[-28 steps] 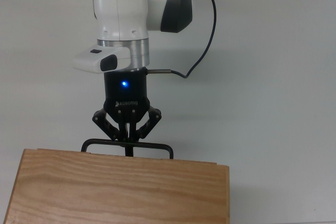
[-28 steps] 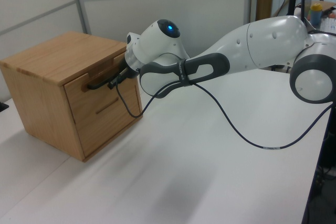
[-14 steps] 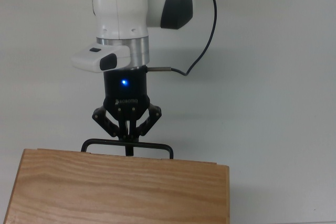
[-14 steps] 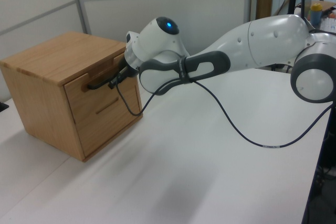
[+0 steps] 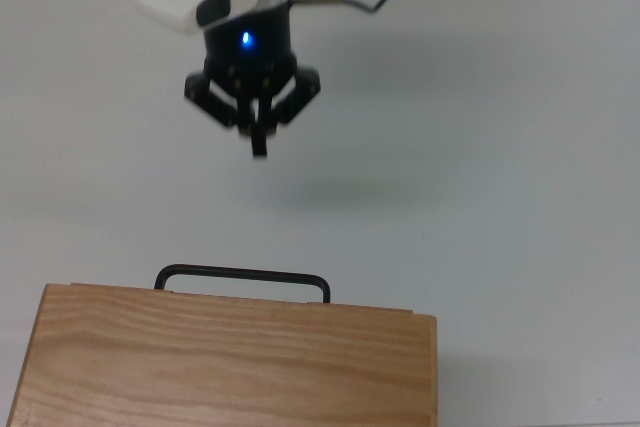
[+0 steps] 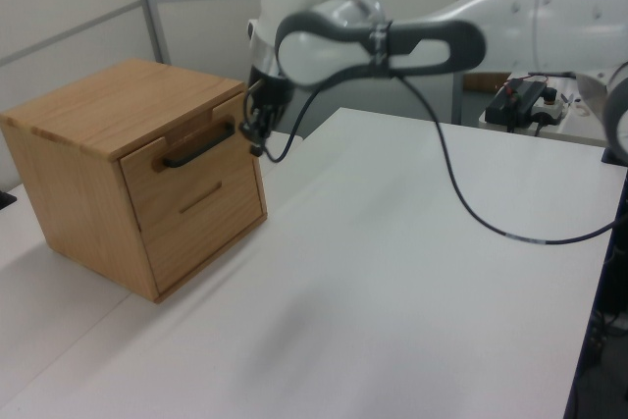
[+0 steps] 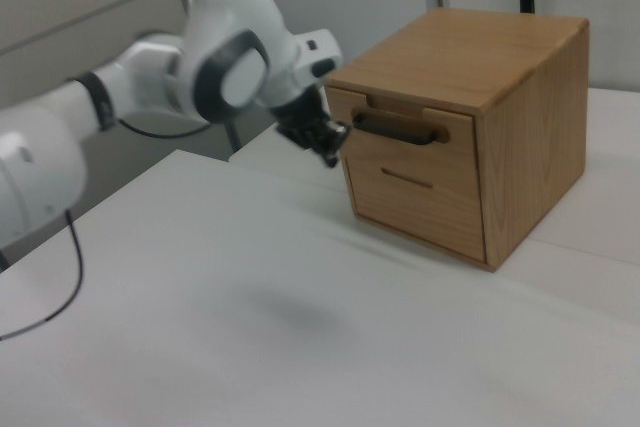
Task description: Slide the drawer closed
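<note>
— One drawer (image 6: 192, 156): where does it sit?
— Flush in the upper front of the wooden cabinet (image 6: 88, 115), at the left view's left, black bar handle (image 6: 199, 146) facing out.
— And the gripper (image 6: 258, 131)?
— Just right of the handle, apart from it (in the air), fingers pressed together, holding nothing, above the white table (image 6: 412, 272).
</note>
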Controlling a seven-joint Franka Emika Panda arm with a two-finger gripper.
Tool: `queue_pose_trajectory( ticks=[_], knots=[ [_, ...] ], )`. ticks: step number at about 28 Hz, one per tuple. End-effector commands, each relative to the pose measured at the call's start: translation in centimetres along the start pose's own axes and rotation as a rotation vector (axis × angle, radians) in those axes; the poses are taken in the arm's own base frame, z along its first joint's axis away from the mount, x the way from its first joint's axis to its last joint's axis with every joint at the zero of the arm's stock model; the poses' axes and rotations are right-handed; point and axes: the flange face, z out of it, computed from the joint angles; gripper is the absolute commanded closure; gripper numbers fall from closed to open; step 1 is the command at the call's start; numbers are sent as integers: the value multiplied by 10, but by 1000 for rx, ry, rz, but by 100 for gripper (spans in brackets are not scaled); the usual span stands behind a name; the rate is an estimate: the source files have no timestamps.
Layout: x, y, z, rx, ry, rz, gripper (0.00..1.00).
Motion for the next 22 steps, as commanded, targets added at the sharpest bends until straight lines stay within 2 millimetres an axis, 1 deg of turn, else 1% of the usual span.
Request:
queue_pose_trajectory(
  ticks=[1, 2, 3, 4, 5, 6, 7, 8, 9, 10, 15, 16, 17, 20, 21, 22],
  knots=[
    [-33, -19, -39, 9, -172, -11, 97],
    [-38, -19, -46, 11, -204, -10, 96],
    [-49, -20, -55, 12, -270, -10, 86],
    [-55, -22, -58, 11, -301, -13, 81],
    [-59, -22, -61, 11, -324, -12, 74],
    [-63, -24, -65, 12, -339, -13, 65],
    [-66, -27, -69, 11, -352, -13, 52],
    [-70, -32, -74, 6, -364, 0, 22],
    [-71, -33, -76, 4, -366, 11, 8],
    [-71, -32, -76, -2, -367, 24, 0],
    [-72, -30, -78, -12, -367, 36, 0],
    [-72, -28, -80, -13, -364, 39, 0],
    [-74, -26, -90, -16, -348, 45, 0],
    [-77, -22, -95, -17, -360, 56, 0],
    [-80, -21, -95, -18, -378, 60, 0],
    [-86, -20, -99, -21, -405, 73, 0]
  ],
)
